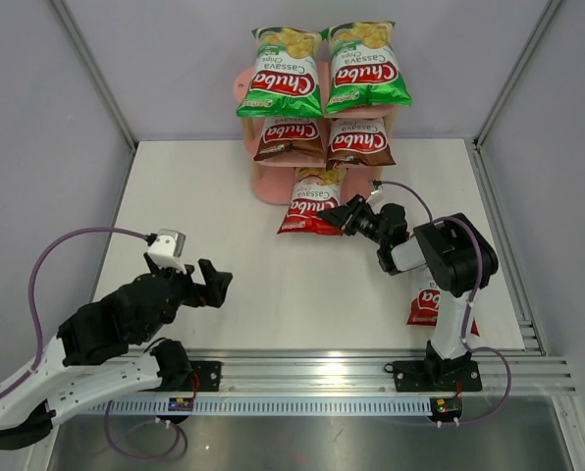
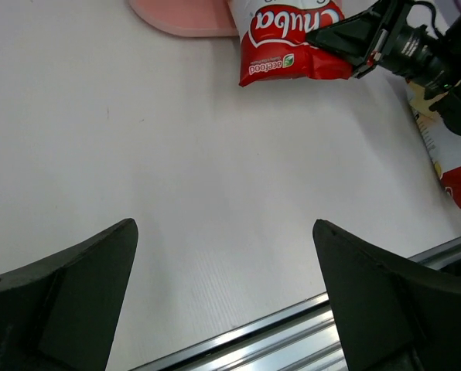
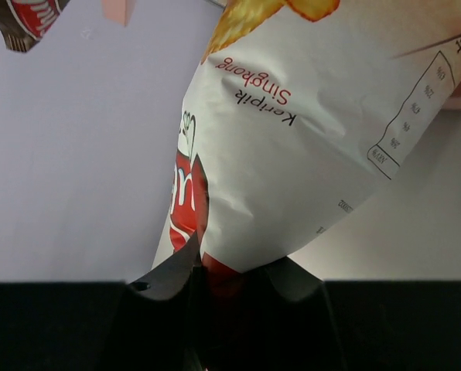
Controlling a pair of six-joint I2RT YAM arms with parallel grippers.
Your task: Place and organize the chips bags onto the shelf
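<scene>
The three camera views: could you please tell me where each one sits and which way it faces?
Top external: above and behind the bases, looking down on the table and shelf; both arms show, left gripper open.
Left wrist: on the left arm, looking low across the table toward the right gripper; its own fingers frame the bottom.
Right wrist: on the right arm, looking along its jaws, shut on the held red bag.
Shared: all three show that bag.

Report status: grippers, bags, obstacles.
Right gripper shut on red bag at shelf foot. Left gripper open. Green bags, brown bags shelved. Spare red bag beside right arm.
</scene>
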